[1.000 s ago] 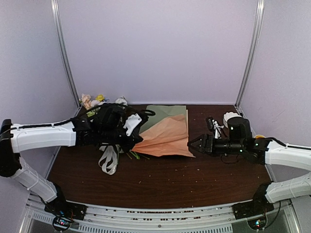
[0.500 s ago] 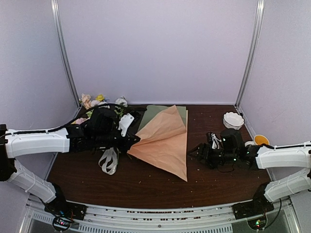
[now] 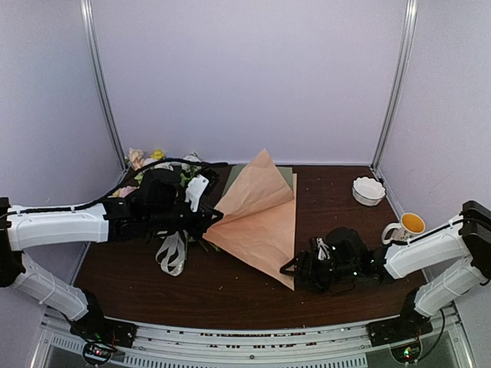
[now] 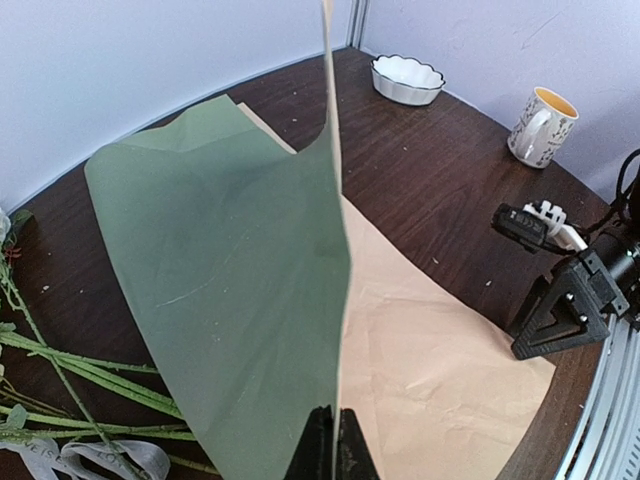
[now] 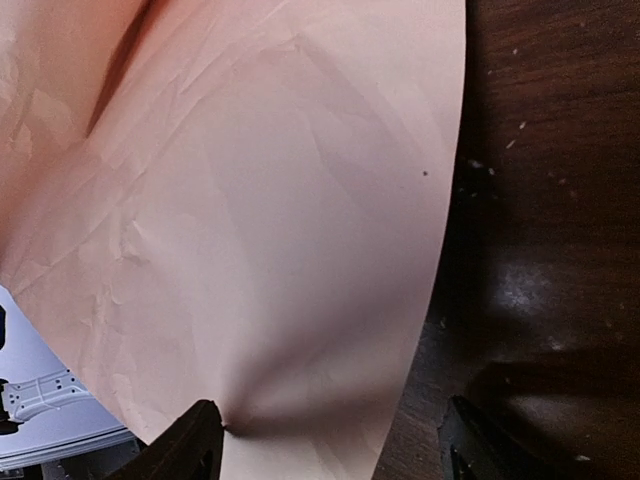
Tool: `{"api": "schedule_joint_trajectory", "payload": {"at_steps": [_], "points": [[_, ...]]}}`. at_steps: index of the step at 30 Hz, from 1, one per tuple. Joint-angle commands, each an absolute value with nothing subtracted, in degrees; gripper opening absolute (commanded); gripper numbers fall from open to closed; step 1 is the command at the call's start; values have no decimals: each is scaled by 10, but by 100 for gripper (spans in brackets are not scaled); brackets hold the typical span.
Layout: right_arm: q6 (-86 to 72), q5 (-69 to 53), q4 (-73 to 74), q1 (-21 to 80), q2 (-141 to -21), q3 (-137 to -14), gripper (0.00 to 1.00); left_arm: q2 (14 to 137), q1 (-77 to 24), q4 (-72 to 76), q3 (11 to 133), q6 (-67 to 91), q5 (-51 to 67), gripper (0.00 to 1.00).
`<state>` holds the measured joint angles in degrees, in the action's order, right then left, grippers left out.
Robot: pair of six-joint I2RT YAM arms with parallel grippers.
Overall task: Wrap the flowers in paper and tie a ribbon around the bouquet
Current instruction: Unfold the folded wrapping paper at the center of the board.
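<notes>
Right tool (image 3: 286, 268) now at paper (image 3: 257, 218) corner, flowers (image 3: 146, 159) half hidden

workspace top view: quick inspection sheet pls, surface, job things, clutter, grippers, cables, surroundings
surface: dark wooden table, small specks scattered
job's things: paper partly lifted, tan and green faces showing; flowers far left; ribbon loose beside them
clutter: white bowl, mug at right
grippers: left gripper shut on paper edge; right gripper open at paper's near corner
cables: black cable looped over left arm
surroundings: lilac walls, metal posts
</notes>
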<state>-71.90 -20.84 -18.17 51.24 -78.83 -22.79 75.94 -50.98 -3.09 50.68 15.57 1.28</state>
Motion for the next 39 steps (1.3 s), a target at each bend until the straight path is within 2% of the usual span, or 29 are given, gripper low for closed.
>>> {"api": "schedule_joint_trajectory", "payload": {"at_steps": [1, 7, 9, 10, 14, 15, 16, 21, 27, 34, 39], "points": [[-787, -225, -301, 526, -825, -225, 76, 747, -506, 5, 499, 165, 20, 0], [-846, -251, -456, 526, -902, -220, 74, 742, -506, 5, 497, 168, 12, 0], [-867, -251, -513, 526, -928, -218, 67, 739, -506, 8, 495, 169, 10, 0], [-878, -251, -540, 525, -940, -216, 59, 738, -506, 8, 495, 169, 8, 0], [-889, -242, -581, 524, -949, -212, 11, 725, -506, 12, 488, 180, -14, 0], [-879, -237, -562, 524, -941, -213, 3, 720, -504, 12, 485, 187, -23, 0], [-865, -233, -532, 524, -929, -216, 0, 715, -500, 12, 482, 194, -27, 0], [-728, -184, -268, 519, -820, -277, 0, 689, -463, 19, 462, 241, -39, 0], [-548, -20, 99, 521, -681, -412, 0, 646, -430, 67, 432, 269, -68, 0], [-419, 106, 321, 569, -665, -594, 0, 635, -412, 116, 407, 307, -55, 0], [-409, 157, 357, 635, -667, -628, 0, 627, -389, 124, 386, 327, -48, 0]]}}
